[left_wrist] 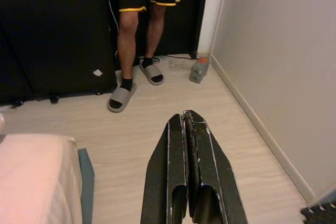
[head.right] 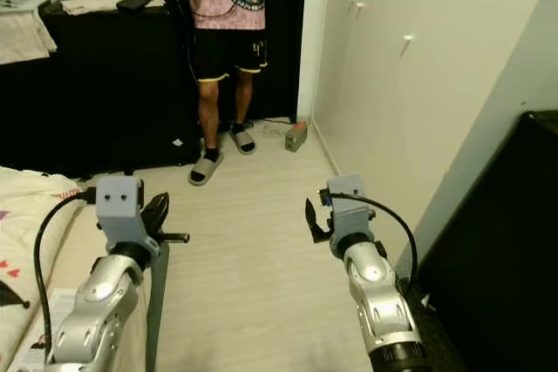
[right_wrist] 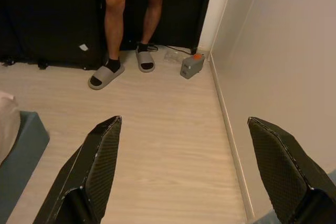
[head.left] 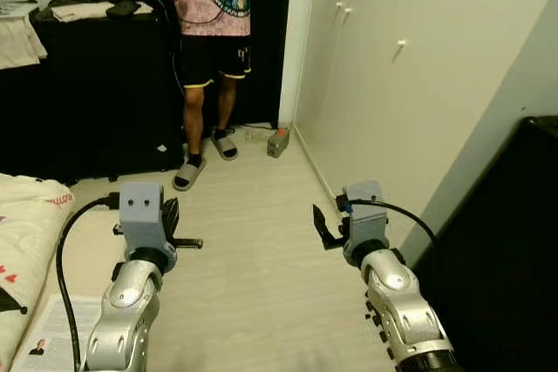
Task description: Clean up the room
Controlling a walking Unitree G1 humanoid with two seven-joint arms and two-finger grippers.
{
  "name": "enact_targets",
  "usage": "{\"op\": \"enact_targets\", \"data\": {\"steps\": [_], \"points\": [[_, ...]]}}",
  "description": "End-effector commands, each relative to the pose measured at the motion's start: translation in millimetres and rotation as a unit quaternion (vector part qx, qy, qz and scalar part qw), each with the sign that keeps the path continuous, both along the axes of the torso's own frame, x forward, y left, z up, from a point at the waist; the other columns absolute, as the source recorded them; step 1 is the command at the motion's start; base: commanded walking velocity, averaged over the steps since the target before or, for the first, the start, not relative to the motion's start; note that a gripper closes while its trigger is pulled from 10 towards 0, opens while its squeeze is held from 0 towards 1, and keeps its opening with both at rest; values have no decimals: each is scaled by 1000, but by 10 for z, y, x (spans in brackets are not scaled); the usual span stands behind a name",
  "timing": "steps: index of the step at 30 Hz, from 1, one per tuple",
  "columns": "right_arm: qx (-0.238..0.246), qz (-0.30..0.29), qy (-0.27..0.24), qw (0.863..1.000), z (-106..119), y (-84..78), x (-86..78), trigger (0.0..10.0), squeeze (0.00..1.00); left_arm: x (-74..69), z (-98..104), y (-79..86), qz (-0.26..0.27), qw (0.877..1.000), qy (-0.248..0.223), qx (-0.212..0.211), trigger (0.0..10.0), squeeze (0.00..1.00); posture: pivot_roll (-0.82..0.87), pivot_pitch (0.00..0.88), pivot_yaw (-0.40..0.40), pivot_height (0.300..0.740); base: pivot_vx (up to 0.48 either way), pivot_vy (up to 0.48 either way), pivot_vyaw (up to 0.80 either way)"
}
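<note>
Both arms are raised in front of me over a pale wood floor (head.left: 253, 241). My left gripper (left_wrist: 185, 119) is shut with nothing between its fingers, held beside the bed's corner. My right gripper (right_wrist: 184, 127) is open and empty, its two fingers spread wide, near the white wall. A small grey box with an orange cap (head.left: 278, 142) lies on the floor by the doorway, far ahead of both grippers. Next to it lies a clear plastic bottle (head.left: 255, 134).
A person in a pink shirt, black shorts and grey slides (head.left: 215, 58) stands in the doorway holding two controllers. Black furniture (head.left: 87, 93) lines the left, a bed (head.left: 26, 241) with papers (head.left: 54, 328) lies at near left, white cupboard doors (head.left: 392, 76) stand right, and a black object (head.left: 514, 250) sits at near right.
</note>
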State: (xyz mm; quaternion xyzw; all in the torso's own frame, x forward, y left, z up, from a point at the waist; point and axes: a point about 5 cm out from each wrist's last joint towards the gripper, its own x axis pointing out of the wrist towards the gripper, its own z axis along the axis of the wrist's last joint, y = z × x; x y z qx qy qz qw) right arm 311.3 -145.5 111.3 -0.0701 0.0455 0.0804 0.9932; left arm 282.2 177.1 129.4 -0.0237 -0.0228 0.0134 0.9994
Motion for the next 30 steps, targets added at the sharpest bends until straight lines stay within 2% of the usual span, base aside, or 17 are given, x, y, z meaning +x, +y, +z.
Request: {"op": "enact_targets", "data": {"steps": [1, 15, 23, 30], "points": [[1, -8, 5, 1000, -34, -38, -17, 10000, 0, -8, -22, -24, -7, 1000, 6, 1, 10000, 0, -52, 16, -36, 740, 315, 0, 0], [0, -9, 5, 1000, -27, -50, -8, 10000, 0, -5, -26, -21, -6, 1000, 7, 0, 10000, 0, -53, 16, -35, 740, 307, 0, 0], [-10, -10, 7, 1000, -27, -63, -3, 10000, 0, 8, -65, -17, 5, 1000, 21, 4, 10000, 0, -58, 21, -34, 740, 0, 0, 0], [-22, -7, 4, 1000, -22, -66, 4, 10000, 0, 10, -92, -19, 8, 999, 30, -4, 10000, 0, -59, 24, -32, 740, 0, 0, 800]]}}
